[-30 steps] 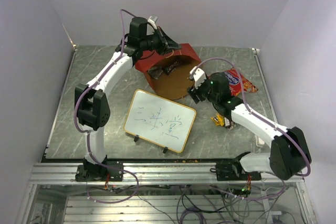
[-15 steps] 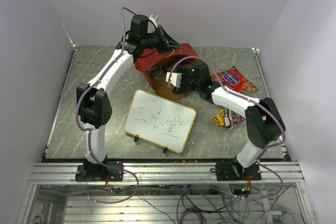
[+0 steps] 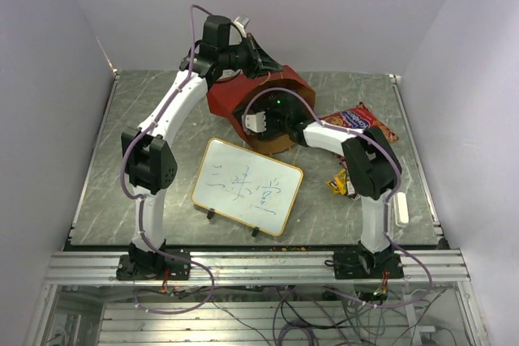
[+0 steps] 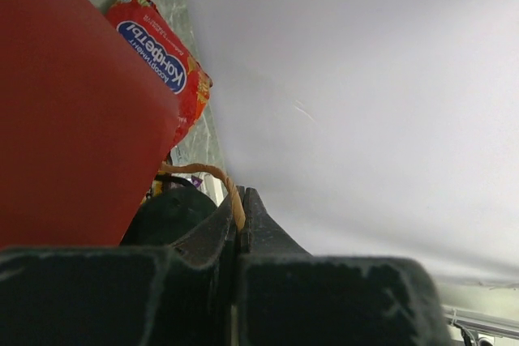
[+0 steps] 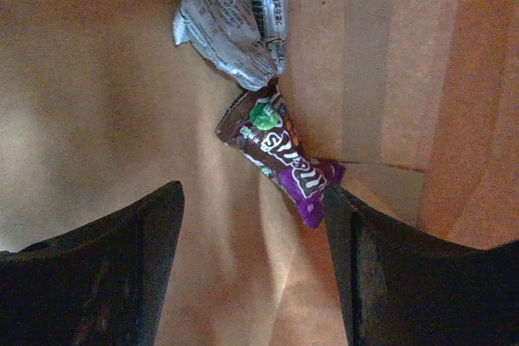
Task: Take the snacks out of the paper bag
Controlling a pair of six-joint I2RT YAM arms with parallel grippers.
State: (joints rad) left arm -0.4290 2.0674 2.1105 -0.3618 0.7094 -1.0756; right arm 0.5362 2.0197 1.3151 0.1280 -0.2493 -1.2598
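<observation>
1. Left gripper (image 4: 239,228) clamped on string handle (image 4: 212,173) of paper bag (image 3: 223,103).
2. Right gripper (image 5: 253,200) spread wide inside bag, purple packet (image 5: 284,164) between fingers (apparently untouched), silver packet (image 5: 235,22) beyond.
3. Red chip bag (image 3: 366,123) out on table (image 3: 340,88).

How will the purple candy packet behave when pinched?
Purple candy packet is likely light and floppy: thin, creased wrapper. Its glossy film may slip in the right gripper. It seems to touch the silver packet, so that may drag along.

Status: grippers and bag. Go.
Left gripper shut on string handle. Right gripper open inside paper bag, over purple packet; silver packet beside. Path clear.
</observation>
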